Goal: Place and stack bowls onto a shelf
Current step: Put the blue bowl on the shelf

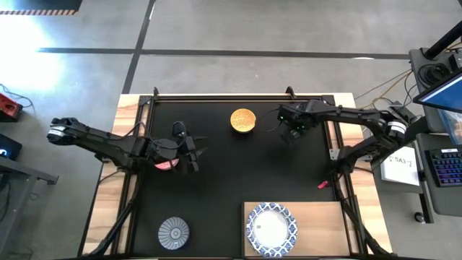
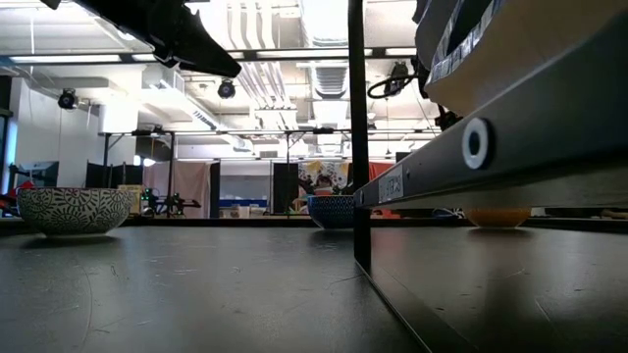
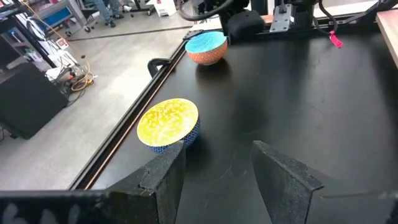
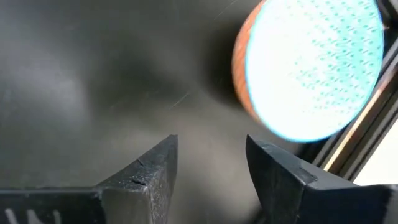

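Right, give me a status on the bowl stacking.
Done: one blue-rimmed white bowl sits on the wooden shelf.

In hand: nothing held. The right claw is open beside the blue-inside bowl; the left claw is open above the bare mat.

Left: the yellow bowl and grey patterned bowl remain on the black mat, nothing stacked yet.

Perhaps "SA3-7" on white paper (image 1: pixel 399 160).

Both arms were matte black and slender, with loose black cables, pale elbow bands, and wedge-shaped dark fingers (image 3: pixel 283 180).
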